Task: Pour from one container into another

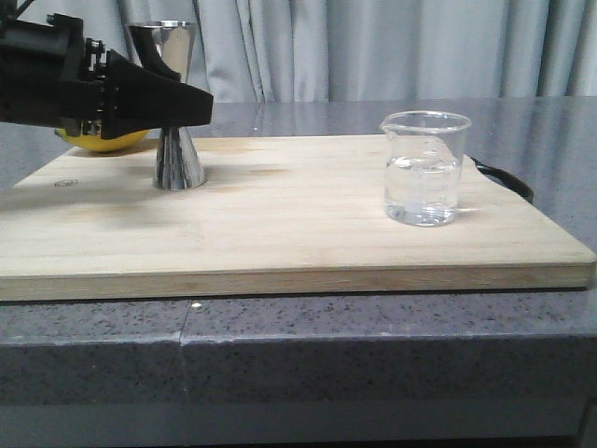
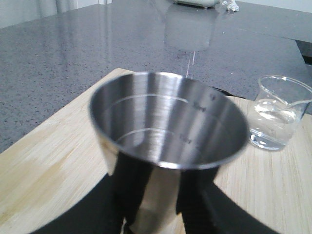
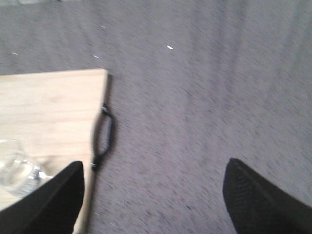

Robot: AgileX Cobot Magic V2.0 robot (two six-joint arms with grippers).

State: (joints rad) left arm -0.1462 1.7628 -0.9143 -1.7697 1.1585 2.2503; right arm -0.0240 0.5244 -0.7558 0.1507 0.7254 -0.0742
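Front view: a wooden cutting board (image 1: pixel 280 224) lies on a grey speckled table (image 1: pixel 373 327), with grey curtains (image 1: pixel 373 47) behind.
Jigger: the steel jigger (image 1: pixel 177 159) stands upright on the board at about 10 o'clock from the board's middle, its flared foot on the wood; the upper cone rises above the black arm.
Left hand: the left hand (image 1: pixel 177 98) reaches in from 9 o'clock at the jigger's waist. In the left wrist view its black fingers (image 2: pixel 124 190) sit on both sides of the jigger (image 2: pixel 168 122) below the upper cup, pinching it; the cup's inside looks dry, with faint scale lines.
Beaker: the clear glass beaker (image 1: pixel 424 168) stands upright on the board at about 3 o'clock from the board's middle, well apart from the jigger, roughly half full of clear liquid. The left wrist view also shows it (image 2: pixel 278 114), lip turned toward the jigger.
Right hand: the right hand (image 3: pixel 153 195) is spread wide over the bare table just beside the board's edge, gripping nothing; the right wrist view is blurred. It is not visible in the front view.
Board handle: a black handle (image 3: pixel 103 134) is at the board's 3 o'clock edge.
Yellow object: a rounded yellow thing (image 1: pixel 107 142) lies behind the left arm; what it is cannot be told.
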